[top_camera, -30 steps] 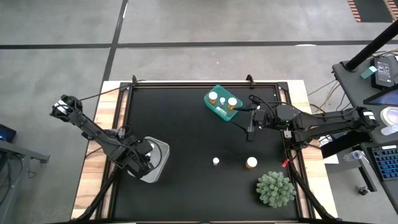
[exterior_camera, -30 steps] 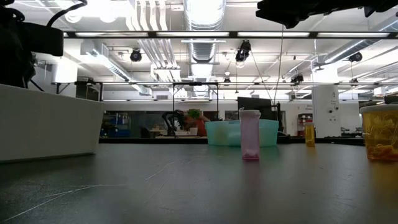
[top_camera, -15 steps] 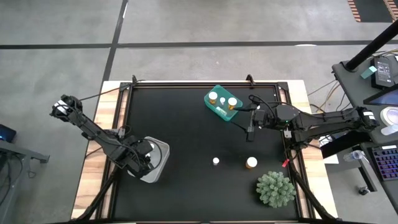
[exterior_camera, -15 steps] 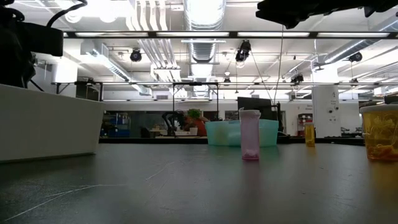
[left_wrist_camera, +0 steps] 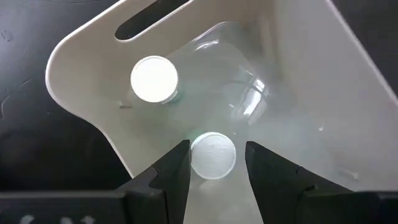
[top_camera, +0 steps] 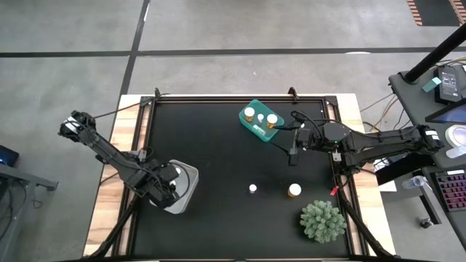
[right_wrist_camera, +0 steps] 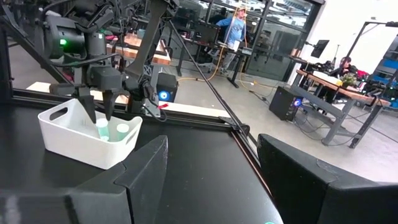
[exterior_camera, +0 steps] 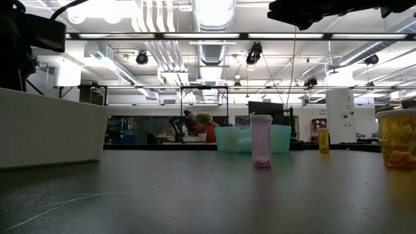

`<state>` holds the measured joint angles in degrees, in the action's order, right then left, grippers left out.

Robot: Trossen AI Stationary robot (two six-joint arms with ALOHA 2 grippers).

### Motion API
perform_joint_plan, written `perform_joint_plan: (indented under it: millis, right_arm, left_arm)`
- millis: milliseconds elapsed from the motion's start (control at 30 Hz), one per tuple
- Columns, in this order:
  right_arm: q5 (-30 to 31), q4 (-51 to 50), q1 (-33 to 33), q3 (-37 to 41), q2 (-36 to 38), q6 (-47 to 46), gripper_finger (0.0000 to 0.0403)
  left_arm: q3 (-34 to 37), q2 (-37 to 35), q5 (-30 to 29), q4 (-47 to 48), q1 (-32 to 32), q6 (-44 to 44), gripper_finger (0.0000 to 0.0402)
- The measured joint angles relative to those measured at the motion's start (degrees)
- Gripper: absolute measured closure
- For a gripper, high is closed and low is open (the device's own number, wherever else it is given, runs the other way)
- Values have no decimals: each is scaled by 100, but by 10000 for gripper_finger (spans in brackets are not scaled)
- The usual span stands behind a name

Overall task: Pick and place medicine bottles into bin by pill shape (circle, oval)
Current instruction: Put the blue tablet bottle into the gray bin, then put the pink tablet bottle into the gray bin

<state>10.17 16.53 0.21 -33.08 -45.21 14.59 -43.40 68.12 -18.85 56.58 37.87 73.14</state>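
The left gripper [left_wrist_camera: 214, 163] is open over the white bin [top_camera: 188, 191] near the table's left edge, a small bottle [left_wrist_camera: 213, 155] between its fingers. The right gripper [top_camera: 293, 156] waits open near the green bin [top_camera: 255, 128].

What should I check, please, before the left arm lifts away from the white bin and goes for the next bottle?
1. Left hand open around the bottle cap in the white bin: ok, small gaps on both sides.
2. That bottle upright: ok.
3. Second bottle clear of the fingers: ok.
4. Loose bottles left on the table: not ok, small white bottle and orange bottle remain.
5. Right hand away from the left arm: ok, beside the green bin.
6. Pill shapes: cannot tell.
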Motion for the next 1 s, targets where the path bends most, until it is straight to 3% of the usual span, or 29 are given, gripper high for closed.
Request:
perform_joint_plan:
  millis: [367,533,767,1000]
  right_arm:
    - [33,-2,0,-1,0,1,163]
    - [7,-2,5,0,0,115,163]
    - [-603,118,7,80,174,308,163]
    - [-614,216,7,368,673,352,163]
  left_arm:
    - [-608,6,23,-1,-70,4,265]
    - [-1036,63,-381,-68,-195,-64,265]
    - [-1732,542,-796,-524,-431,-1001,265]
    - [-2393,1324,-807,-1116,-762,-2133,265]
